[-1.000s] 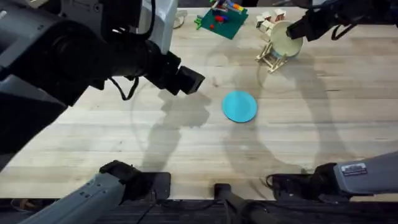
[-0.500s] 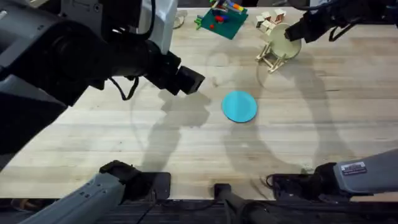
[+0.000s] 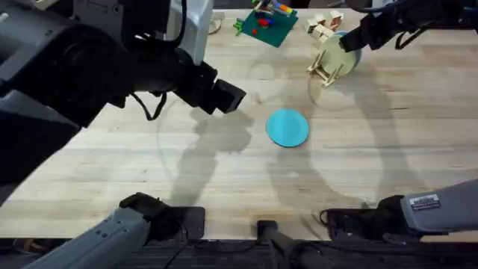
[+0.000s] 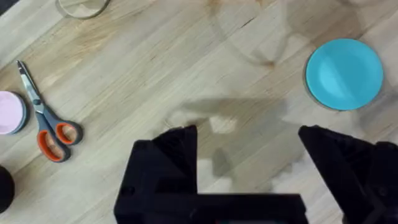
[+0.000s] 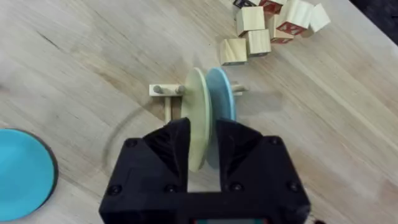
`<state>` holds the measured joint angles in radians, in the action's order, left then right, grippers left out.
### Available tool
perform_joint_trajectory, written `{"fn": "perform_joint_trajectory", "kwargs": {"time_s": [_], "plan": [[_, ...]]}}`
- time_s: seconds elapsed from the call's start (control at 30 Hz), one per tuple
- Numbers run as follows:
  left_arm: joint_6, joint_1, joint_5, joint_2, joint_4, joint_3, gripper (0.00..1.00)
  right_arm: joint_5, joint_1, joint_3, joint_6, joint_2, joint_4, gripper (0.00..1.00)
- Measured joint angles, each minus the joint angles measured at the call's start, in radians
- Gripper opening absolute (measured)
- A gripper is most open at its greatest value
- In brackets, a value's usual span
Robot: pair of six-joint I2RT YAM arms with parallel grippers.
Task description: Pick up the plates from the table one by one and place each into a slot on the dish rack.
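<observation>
cream plate [image 5: 198,118] now deeper (racked)

Light plank table [image 3: 224,164] — cyan plate [image 3: 287,127] flat mid-table, dish rack [image 3: 326,66], wooden blocks [image 5: 267,25], scissors [image 4: 46,121], pink dish [image 4: 9,113]

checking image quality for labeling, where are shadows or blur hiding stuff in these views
Overhead: the left arm looms large, dark and blurred, casting soft shadows on the table beside the cyan plate. Left wrist: the hand's shadow falls between its fingers. Right wrist: the cream plate and dish rack are evenly lit.
</observation>
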<state>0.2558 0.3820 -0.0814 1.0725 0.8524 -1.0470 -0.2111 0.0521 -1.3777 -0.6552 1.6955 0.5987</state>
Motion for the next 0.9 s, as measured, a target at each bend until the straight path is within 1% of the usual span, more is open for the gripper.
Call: {"fn": "perform_joint_trajectory", "kwargs": {"time_s": [0.1,0.2,0.37,0.4,0.5,0.53,0.6,0.63,0.77,0.9], "plan": [[0.0,0.0,0.0,0.0,0.0,0.0,0.993,0.0,0.0,0.0,0.002,-0.003,0.0,0.302],[0.0,0.0,0.0,0.0,0.0,0.0,0.993,0.0,0.0,0.0,0.013,-0.031,0.003,0.317],[0.0,0.0,0.0,0.0,0.0,0.0,0.993,0.0,0.0,0.0,0.039,-0.153,0.048,0.374],[0.0,0.0,0.0,0.0,0.0,0.0,0.993,0.0,0.0,0.0,0.043,-0.179,0.065,0.405],[0.0,0.0,0.0,0.0,0.0,0.0,0.993,-0.003,0.0,-0.004,0.051,-0.262,0.142,0.539],[0.0,0.0,0.0,0.0,0.0,0.0,0.993,-0.003,0.0,-0.006,0.057,-0.286,0.173,0.622],[0.0,0.0,0.0,0.0,0.0,0.0,0.993,-0.004,0.0,-0.008,0.057,-0.334,0.243,0.915],[0.0,0.0,0.0,0.0,0.0,0.0,0.993,-0.004,0.0,-0.008,0.057,-0.357,0.275,0.975],[0.0,0.0,-0.001,0.0,0.0,0.0,0.993,-0.006,0.0,-0.008,0.083,-0.432,0.375,0.994],[0.0,0.0,-0.026,0.0,0.0,0.0,0.993,-0.007,0.0,-0.008,0.159,-0.491,0.478,0.996]]}}
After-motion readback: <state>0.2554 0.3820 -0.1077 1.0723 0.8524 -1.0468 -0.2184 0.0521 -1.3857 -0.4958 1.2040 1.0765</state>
